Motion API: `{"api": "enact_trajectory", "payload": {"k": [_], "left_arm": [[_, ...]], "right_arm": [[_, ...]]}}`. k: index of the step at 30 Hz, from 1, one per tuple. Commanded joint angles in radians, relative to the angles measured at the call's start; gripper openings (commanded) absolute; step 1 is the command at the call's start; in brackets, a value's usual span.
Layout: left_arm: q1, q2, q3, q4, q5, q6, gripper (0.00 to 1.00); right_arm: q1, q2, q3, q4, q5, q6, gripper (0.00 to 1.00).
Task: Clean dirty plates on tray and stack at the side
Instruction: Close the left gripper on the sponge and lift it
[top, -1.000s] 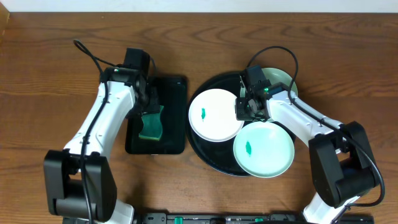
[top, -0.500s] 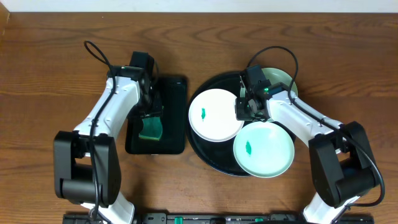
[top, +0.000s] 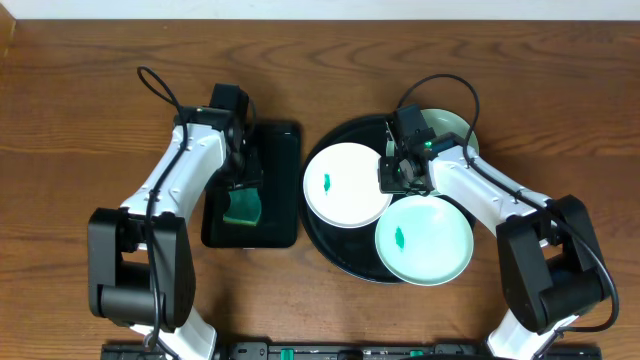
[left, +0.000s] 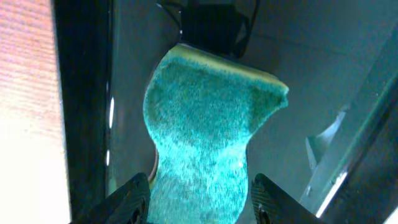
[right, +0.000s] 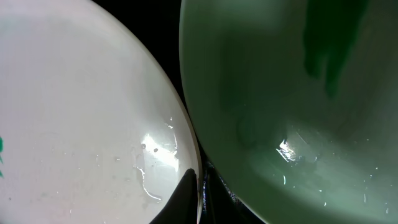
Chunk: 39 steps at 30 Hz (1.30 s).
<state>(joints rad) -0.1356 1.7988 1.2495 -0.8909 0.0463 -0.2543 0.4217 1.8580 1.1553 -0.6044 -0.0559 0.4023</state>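
While white plate and front mint plate are showing smears, none stacked aside, left gripper is descending open above sponge, no grip yet; right gripper is resting shut at the white rim.

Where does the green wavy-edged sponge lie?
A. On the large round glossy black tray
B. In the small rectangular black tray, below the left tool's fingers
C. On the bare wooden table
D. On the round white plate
B: the green sponge rests in the small rectangular black tray, with the left tool's open fingers still above it.
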Motion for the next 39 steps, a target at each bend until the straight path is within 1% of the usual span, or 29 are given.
{"api": "enact_trajectory", "payload": {"k": [1, 9, 19, 35, 37, 39], "left_arm": [[-0.002, 0.012, -0.056, 0.037, 0.002, 0.016, 0.54], [-0.001, 0.012, -0.089, 0.112, 0.002, 0.016, 0.54], [0.000, 0.012, -0.109, 0.131, 0.001, 0.016, 0.54], [0.000, 0.012, -0.190, 0.209, -0.010, 0.016, 0.54], [0.000, 0.012, -0.197, 0.212, -0.010, 0.016, 0.51], [0.000, 0.012, -0.197, 0.212, -0.010, 0.016, 0.44]], "right_arm": [[0.006, -0.004, -0.006, 0.003, -0.001, 0.009, 0.05], [0.006, -0.004, -0.006, 0.003, -0.002, 0.009, 0.05], [0.006, -0.004, -0.006, 0.003, -0.002, 0.009, 0.05], [0.006, -0.004, -0.006, 0.003, -0.002, 0.009, 0.05], [0.006, -0.004, -0.006, 0.003, -0.002, 0.009, 0.05], [0.006, -0.004, -0.006, 0.003, -0.002, 0.009, 0.05]]}}
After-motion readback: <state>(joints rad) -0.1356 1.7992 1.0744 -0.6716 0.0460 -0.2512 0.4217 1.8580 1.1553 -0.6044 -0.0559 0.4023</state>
